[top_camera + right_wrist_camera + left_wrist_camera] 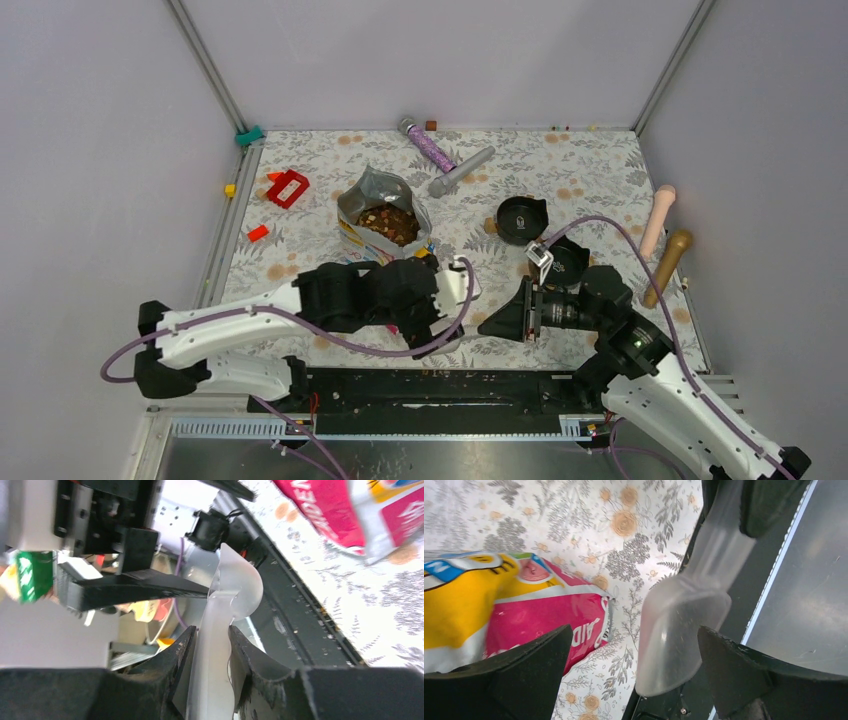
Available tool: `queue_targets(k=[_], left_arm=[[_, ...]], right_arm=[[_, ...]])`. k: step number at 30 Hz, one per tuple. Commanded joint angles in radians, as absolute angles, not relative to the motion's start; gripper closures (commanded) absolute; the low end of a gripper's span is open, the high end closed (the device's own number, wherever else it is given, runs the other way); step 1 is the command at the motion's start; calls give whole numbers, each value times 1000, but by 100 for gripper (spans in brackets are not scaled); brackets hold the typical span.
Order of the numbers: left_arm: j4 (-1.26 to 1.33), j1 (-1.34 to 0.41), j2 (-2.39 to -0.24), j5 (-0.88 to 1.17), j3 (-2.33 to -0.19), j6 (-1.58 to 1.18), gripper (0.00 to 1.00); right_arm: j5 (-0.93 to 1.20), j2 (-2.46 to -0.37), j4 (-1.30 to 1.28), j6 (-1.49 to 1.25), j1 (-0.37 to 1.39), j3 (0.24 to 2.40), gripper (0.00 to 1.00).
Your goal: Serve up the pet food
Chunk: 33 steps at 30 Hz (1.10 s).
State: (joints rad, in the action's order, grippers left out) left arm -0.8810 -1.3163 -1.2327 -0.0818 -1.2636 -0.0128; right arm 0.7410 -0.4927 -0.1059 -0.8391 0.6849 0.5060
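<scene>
The pet food (392,224) lies in the bag (372,192) on the mat (600,170). Left of the bag lie a block (288,187) and a smaller piece (258,233); behind it to the right, a tube (430,148) and a cylinder (462,170); right of it, a bowl (522,219). In front of the bag, the scoop (679,625) reaches from the right gripper (212,629) in between the left gripper (634,629) jaws.
</scene>
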Motion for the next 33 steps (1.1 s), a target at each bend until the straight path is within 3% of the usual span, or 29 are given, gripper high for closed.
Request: queue_targets(k=[1, 6, 11, 14, 16, 22, 29, 31, 33], left_arm=[[-809, -1314, -1121, -179, -1290, -46, 1], [-738, -1314, -1006, -332, -1295, -107, 1], [-718, -1307, -917, -863, -1318, -378, 1], [-811, -1247, -909, -1006, -1372, -530, 1], [-871, -1156, -922, -946, -1417, -607, 1], [-960, -738, -1074, -451, -1492, -684, 1], [-1090, -610, -1309, -365, -1592, -663, 2], [-1069, -599, -1331, -345, -1572, -649, 9], [-1048, -577, -1338, -307, -1539, -633, 24]], right_arm=[[563, -473, -359, -663, 690, 616, 100], [460, -460, -492, -568, 692, 695, 100], [301, -440, -625, -492, 692, 791, 100], [241, -430, -644, -482, 691, 814, 100], [204, -430, -655, -478, 692, 829, 100], [60, -430, -666, -475, 691, 882, 100], [-183, -471, -660, -469, 691, 1073, 100], [-179, -498, -648, -468, 691, 1129, 100], [-114, -534, -623, -476, 691, 1166, 100]])
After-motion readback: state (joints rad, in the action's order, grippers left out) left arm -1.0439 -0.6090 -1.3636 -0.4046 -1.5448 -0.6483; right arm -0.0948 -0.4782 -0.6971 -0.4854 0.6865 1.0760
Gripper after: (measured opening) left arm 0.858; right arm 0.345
